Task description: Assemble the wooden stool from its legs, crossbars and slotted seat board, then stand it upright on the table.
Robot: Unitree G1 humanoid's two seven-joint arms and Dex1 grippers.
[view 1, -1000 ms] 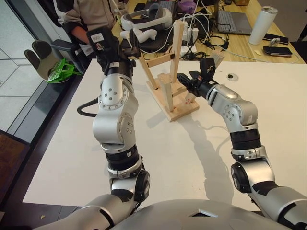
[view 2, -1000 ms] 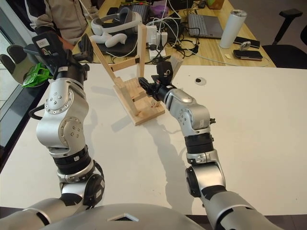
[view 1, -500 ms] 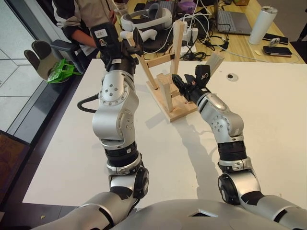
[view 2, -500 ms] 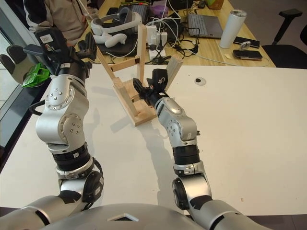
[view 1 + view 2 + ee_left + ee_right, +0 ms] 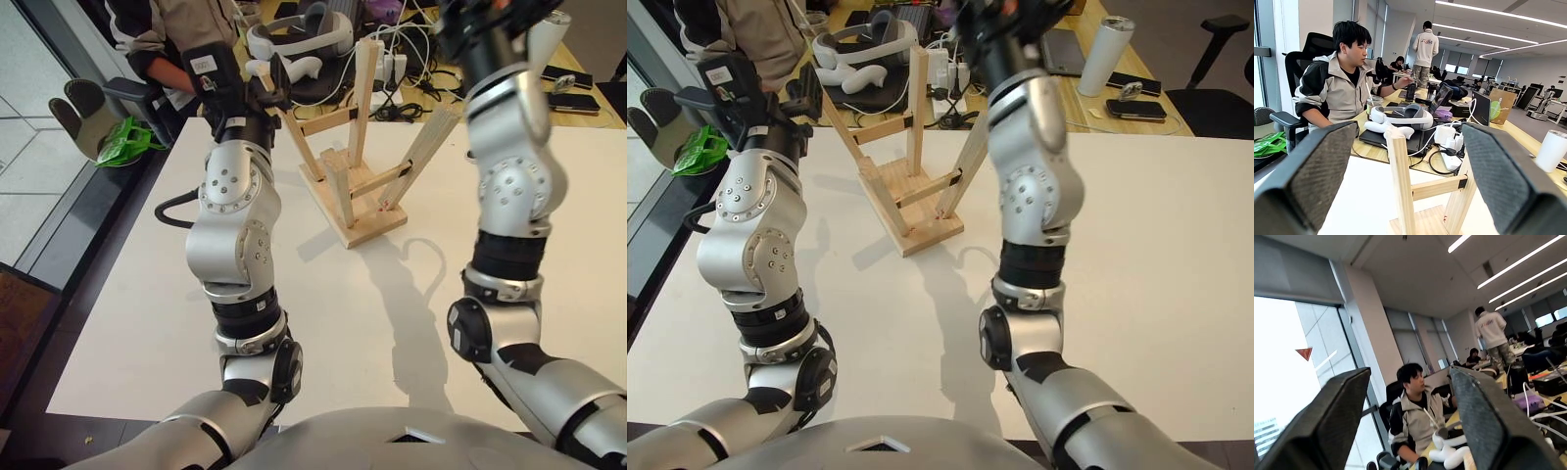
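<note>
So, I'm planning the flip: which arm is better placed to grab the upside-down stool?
Left. The left gripper is open near the top of a stool leg, ready to move in. The right gripper is open, high above the table, away from the stool.

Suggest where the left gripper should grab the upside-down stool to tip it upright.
Take the leg nearest the left gripper, just above the crossbar, coming in from the robot's left. The stool rests on its seat board with its legs pointing up. That slim square post stands beyond the open jaws, so they need to move up to it before they close.
</note>
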